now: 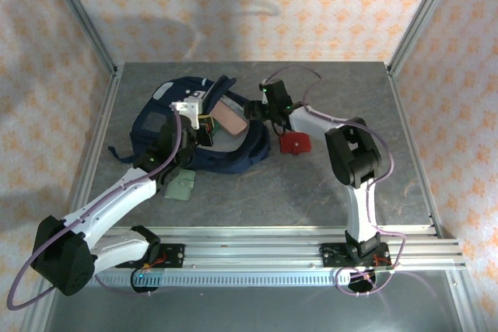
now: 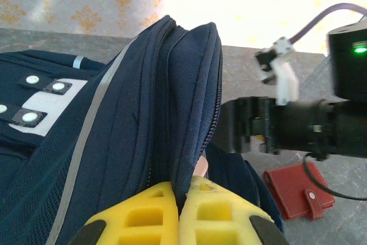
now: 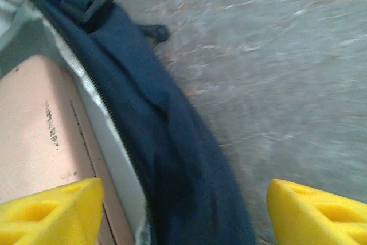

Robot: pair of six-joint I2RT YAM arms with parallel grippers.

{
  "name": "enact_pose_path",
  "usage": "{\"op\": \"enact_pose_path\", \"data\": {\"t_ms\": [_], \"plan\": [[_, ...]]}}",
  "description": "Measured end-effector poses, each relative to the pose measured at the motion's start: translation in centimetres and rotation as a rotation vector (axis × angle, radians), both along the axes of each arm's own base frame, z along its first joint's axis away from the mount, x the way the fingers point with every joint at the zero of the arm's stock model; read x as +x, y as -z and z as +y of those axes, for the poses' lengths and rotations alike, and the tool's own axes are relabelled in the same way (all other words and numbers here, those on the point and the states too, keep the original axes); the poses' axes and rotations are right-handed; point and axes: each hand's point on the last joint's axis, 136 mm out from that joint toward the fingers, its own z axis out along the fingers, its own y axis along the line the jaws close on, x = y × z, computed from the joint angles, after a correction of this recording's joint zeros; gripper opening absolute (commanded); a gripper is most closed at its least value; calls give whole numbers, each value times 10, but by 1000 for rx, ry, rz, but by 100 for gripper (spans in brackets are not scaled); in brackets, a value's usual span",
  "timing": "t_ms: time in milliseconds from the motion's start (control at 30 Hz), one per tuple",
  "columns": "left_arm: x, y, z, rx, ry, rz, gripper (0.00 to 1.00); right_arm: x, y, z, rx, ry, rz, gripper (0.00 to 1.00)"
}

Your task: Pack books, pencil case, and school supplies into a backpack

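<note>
Backpack (image 1: 167,126) mouth: partly filled by pink pencil case (image 1: 231,120); rim pinched by left gripper (image 2: 179,196), straddled by right gripper (image 3: 183,210). Red wallet (image 1: 296,144) just right, pale green wallet (image 1: 180,189) front-left. Bare tabletop (image 1: 272,200) front centre.

Top external: high above the near edge of the table (image 1: 311,192), looking down on all of it, backpack (image 1: 156,126) left of centre. Left wrist: very close, low against the backpack's zipped edge, facing across it to the red square (image 2: 298,190) just beyond. Right wrist: close above the backpack's rim, tilted down. Shared by all three: that rim.
</note>
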Motion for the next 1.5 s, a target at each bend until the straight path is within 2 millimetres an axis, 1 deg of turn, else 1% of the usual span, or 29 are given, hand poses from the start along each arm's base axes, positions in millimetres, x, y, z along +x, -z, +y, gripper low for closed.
{"op": "enact_pose_path", "data": {"t_ms": [33, 100, 133, 167, 267, 333, 367, 433, 500, 567, 600, 633, 700, 767, 800, 867, 900, 1000, 1033, 1100, 1133, 1167, 1300, 1367, 1500], "plan": [[0, 1, -1, 1, 2, 2, 0, 1, 4, 7, 10, -15, 13, 50], [2, 3, -1, 2, 2, 4, 0, 4, 9, 15, 23, -31, 33, 18], [3, 4, -2, 4, 2, 6, 0, 6, 11, 16, 23, -33, 45, 5], [4, 5, -3, 5, 2, 8, 0, 8, 13, 15, 23, -26, 52, 1], [9, 7, -5, 12, 3, 13, 0, 12, 19, 5, 34, 11, 68, 0], [13, 7, -8, 24, 6, 12, 0, 6, 20, -5, 48, 41, 67, 0], [15, 6, -10, 30, 7, 10, 0, 1, 20, -11, 51, 59, 68, 0], [21, 1, -15, 40, 16, -2, 0, -17, 16, -29, 53, 109, 70, 0], [26, -4, -20, 50, 25, -19, 0, -35, 8, -48, 63, 163, 67, 0], [32, -9, -23, 58, 27, -37, 0, -48, -1, -66, 80, 216, 57, 0], [35, -10, -24, 63, 27, -45, 0, -52, -4, -73, 88, 237, 50, 5], [37, -11, -25, 66, 27, -50, 0, -54, -7, -79, 93, 258, 48, 17], [39, -10, -26, 68, 28, -53, 0, -55, -7, -85, 95, 281, 52, 36], [39, -7, -26, 73, 30, -50, 0, -55, -6, -87, 97, 294, 59, 44], [38, -5, -27, 74, 33, -48, 0, -56, -7, -86, 95, 290, 59, 47], [34, -2, -31, 72, 46, -49, 0, -61, -16, -84, 100, 291, 55, 47], [32, 2, -33, 73, 54, -46, 0, -65, -23, -82, 106, 286, 46, 48], [20, 14, -41, 72, 83, -30, 0, -80, -54, -70, 173, 250, 12, 48], [17, 18, -42, 72, 90, -24, 0, -87, -64, -64, 214, 231, 6, 51], [13, 23, -44, 70, 98, -16, 0, -99, -74, -51, 282, 197, 16, 61], [12, 25, -44, 68, 99, -14, 0, -105, -74, -45, 312, 186, 33, 64], [12, 25, -44, 62, 98, -14, 0, -111, -71, -38, 338, 177, 56, 65], [13, 22, -45, 42, 93, -23, 0, -134, -39, -16, 384, 155, 184, 63], [13, 22, -45, 38, 91, -24, 0, -137, -26, -9, 396, 159, 230, 63], [12, 21, -47, 31, 95, -25, 0, -132, -13, -5, 429, 198, 269, 65]]}}
